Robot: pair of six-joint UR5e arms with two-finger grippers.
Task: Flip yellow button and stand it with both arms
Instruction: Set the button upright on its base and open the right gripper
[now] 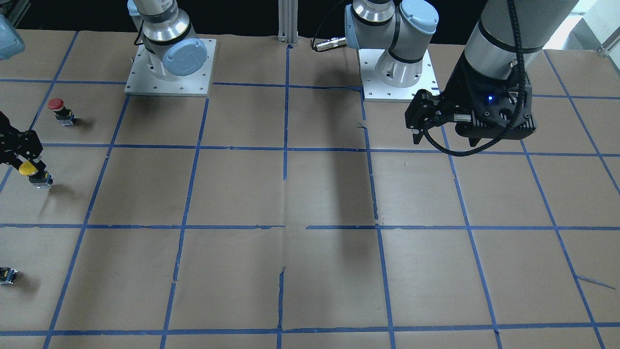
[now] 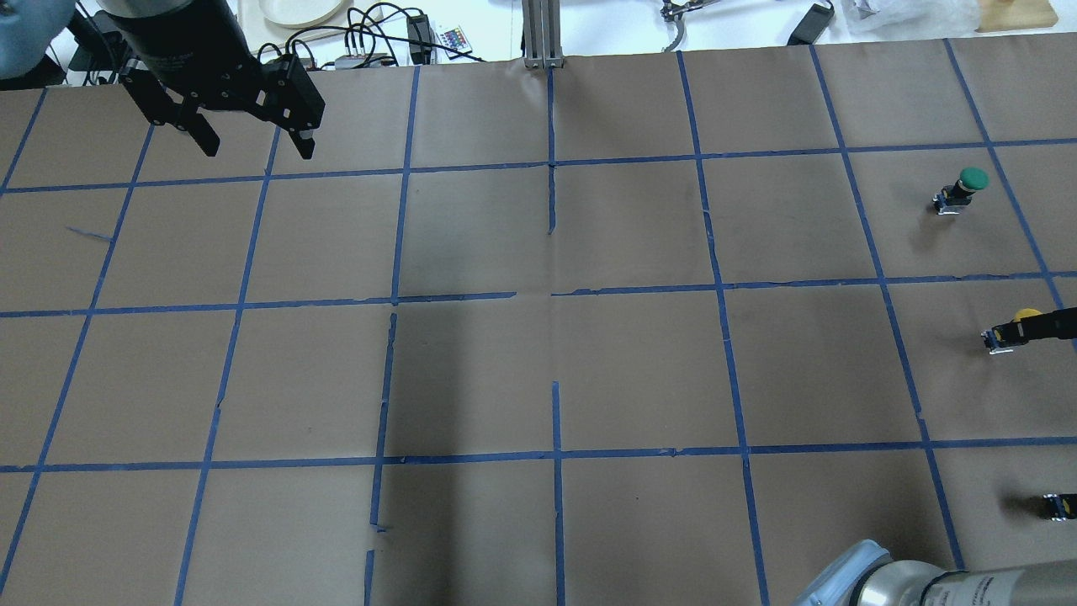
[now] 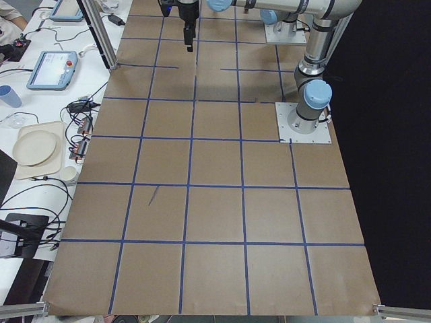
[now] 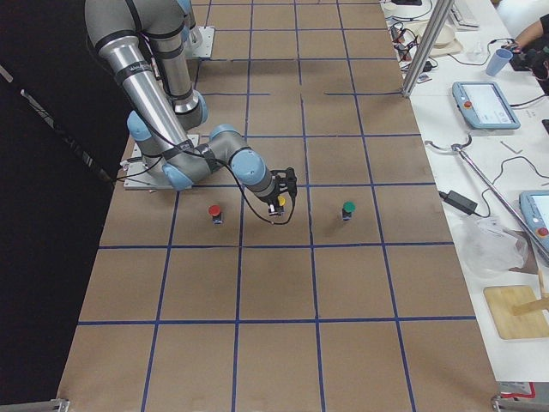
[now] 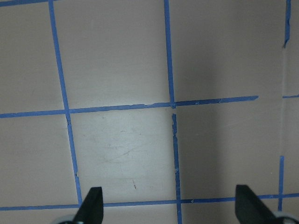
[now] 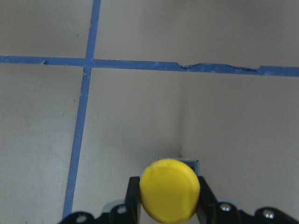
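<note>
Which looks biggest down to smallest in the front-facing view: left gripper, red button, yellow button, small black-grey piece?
1. left gripper, though nearer the camera.
2. red button and yellow button: alike, no ranking.
3. small black-grey piece.

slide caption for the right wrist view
Right gripper grips the yellow button, cap facing the camera, blue-taped table beyond.

Silver-grey tubular left arm (image 1: 499, 34) and right arm (image 1: 160, 22), light blue round joint caps (image 1: 184, 57), black rings between. Bolted on square pale base plates (image 1: 140, 83), small screw holes along edges. Black left gripper (image 1: 444, 139), blue light (image 1: 490, 99) near 1 o'clock, braided black cable (image 1: 457, 153) looping at 6 o'clock
</note>
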